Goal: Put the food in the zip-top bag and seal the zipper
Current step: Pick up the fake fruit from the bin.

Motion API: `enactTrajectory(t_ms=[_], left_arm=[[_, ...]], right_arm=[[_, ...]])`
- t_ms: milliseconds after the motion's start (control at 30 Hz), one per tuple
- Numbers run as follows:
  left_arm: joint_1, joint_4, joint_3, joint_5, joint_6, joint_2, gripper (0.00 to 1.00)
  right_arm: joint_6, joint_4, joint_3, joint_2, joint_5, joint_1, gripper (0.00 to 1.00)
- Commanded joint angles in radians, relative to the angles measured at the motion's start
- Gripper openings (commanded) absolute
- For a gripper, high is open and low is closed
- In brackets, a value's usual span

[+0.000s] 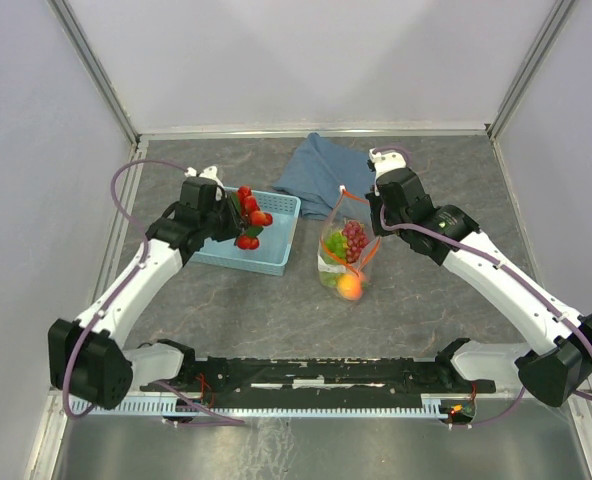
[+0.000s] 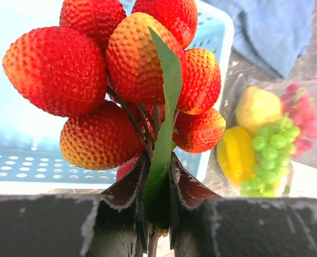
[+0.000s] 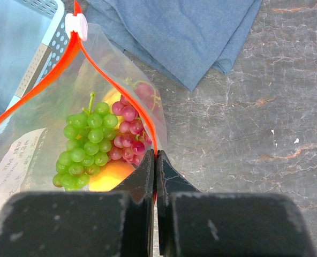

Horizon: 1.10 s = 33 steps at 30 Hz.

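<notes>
Over grey marbled table (image 1: 426, 300), left end effector (image 2: 157, 179) clamps lychees (image 2: 57, 69), right end effector (image 3: 155, 163) bag (image 3: 24, 134).

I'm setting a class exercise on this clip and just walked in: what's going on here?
The left gripper is shut on the stem of the lychee bunch, holding it over the light blue basket. The right gripper pinches the rim of the zip-top bag, so its mouth stands open. Grapes and a peach lie inside; the zipper is unsealed.

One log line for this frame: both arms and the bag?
left gripper: shut on lychees, at basket | right gripper: shut on bag rim, mouth open | inside: grapes, peach
</notes>
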Motion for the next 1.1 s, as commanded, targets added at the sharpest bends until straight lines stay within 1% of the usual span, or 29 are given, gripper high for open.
enactTrajectory(t_ms=[0, 100, 267, 433, 567, 767, 933, 1067], left_arm=[[-0.029, 0.023, 0.09, -0.033, 0.008, -0.099, 0.03], [-0.077, 0.014, 0.137, -0.05, 0.03, -0.134, 0.03], [-0.201, 0.013, 0.208, -0.147, 0.042, -0.18, 0.03], [-0.336, 0.045, 0.261, -0.223, 0.044, -0.189, 0.03], [-0.424, 0.071, 0.296, -0.266, 0.045, -0.172, 0.03], [-0.535, 0.194, 0.303, -0.312, 0.009, -0.144, 0.03], [-0.613, 0.3, 0.291, -0.385, -0.05, -0.1, 0.03], [-0.683, 0.367, 0.298, -0.445, -0.049, -0.055, 0.03]], right_arm=[[0.01, 0.041, 0.003, -0.008, 0.001, -0.002, 0.01], [0.014, 0.038, 0.003, -0.008, 0.001, -0.002, 0.01], [0.021, 0.04, 0.001, -0.011, 0.001, -0.002, 0.01], [0.032, 0.042, 0.0, -0.013, -0.001, -0.002, 0.02], [0.046, 0.047, 0.0, -0.015, -0.009, -0.002, 0.02], [0.064, 0.052, 0.001, -0.019, -0.014, -0.002, 0.02], [0.084, 0.06, -0.004, -0.03, -0.015, -0.002, 0.02], [0.098, 0.065, -0.004, -0.034, -0.02, -0.002, 0.01]])
